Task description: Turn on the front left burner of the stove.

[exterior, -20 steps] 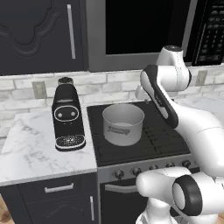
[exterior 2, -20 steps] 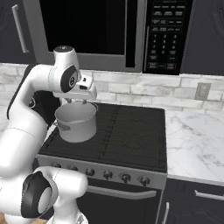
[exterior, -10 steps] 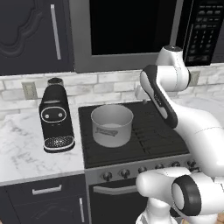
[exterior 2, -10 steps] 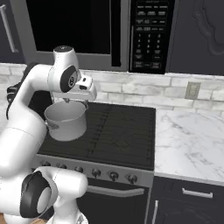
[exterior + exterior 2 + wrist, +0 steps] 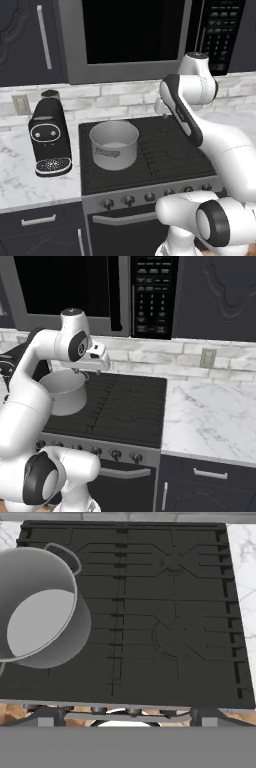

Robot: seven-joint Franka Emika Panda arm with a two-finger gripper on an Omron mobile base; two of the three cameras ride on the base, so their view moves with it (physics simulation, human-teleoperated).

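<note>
We held our gripper [image 5: 98, 371] high over the stove [image 5: 165, 150], finger spread impossible to tell, because the grey pot [image 5: 114, 144] sat on the front left burner and the knobs [image 5: 128, 200] lay well below on the front strip.

The stove [image 5: 150, 150] has matt black ridged grates and a grey steel front strip. The pot [image 5: 114, 144] looks like dull grey metal. The counter [image 5: 210, 416] is glossy white marble.
</note>
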